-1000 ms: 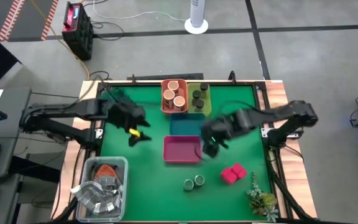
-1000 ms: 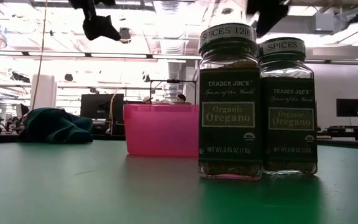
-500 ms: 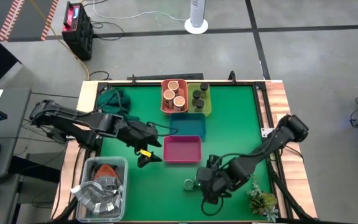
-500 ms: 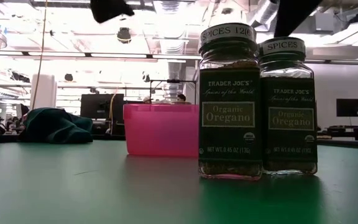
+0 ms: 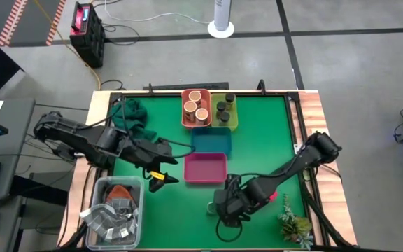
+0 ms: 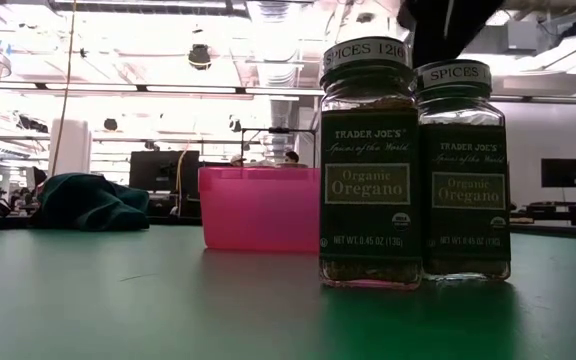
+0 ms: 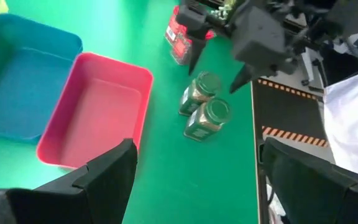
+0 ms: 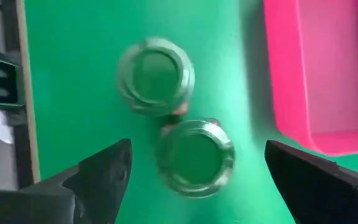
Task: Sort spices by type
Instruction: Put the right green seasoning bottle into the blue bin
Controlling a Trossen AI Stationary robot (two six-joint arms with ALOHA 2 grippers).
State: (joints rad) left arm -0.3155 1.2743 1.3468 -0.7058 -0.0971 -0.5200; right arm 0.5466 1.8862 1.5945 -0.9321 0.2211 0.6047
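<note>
Green table (image 5: 166,210) under both my arms. Count: three tan-topped jars (image 5: 196,106) in the orange tray (image 5: 185,120); three dark grey jars (image 5: 223,108) in the yellow-green tray (image 5: 235,120); one teal tray (image 5: 210,140) and one pink tray (image 5: 205,168), each holding nothing. Two green-lidded jars (image 8: 156,76), touching, stand near the pink tray; from above my right arm hides one and part of the other, while the low view reads "Trader Joe's Organic Oregano", lids "SPICES". Right claw (image 8: 194,180) hangs directly over them, fingers apart. Left claw (image 5: 161,176) hovers beside the pink tray, fingers apart. Left wrist view shows a pink block (image 7: 180,38).
</note>
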